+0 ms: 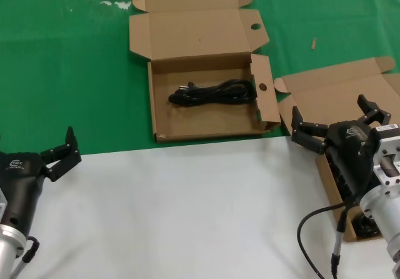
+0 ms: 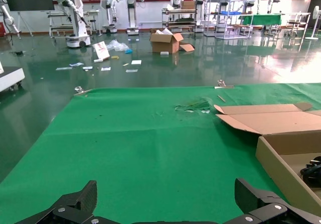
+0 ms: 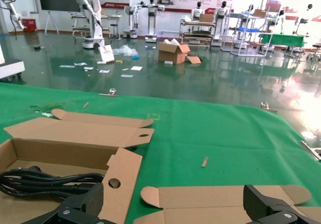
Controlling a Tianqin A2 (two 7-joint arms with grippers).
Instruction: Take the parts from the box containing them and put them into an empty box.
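Observation:
The holed box (image 1: 164, 97) lies open at the middle, with round holes in its lid and side flap. One black cable bundle (image 1: 212, 93) lies inside it. The box containing the parts (image 1: 337, 94) is at the right, largely hidden under my right arm; black cables (image 1: 340, 174) show in it. My right gripper (image 1: 333, 116) is open and empty above that box. My left gripper (image 1: 61, 154) is open and empty at the left, over the white sheet's edge. The right wrist view shows the holed flap (image 3: 120, 176), the cable (image 3: 45, 181) and the other box's lid (image 3: 225, 199).
A green mat (image 1: 62, 72) covers the far table and a white sheet (image 1: 187, 210) the near part. In the left wrist view the holed box's wall (image 2: 281, 169) lies at the right beyond my left gripper (image 2: 165, 194). A small scrap (image 1: 314, 42) lies on the mat.

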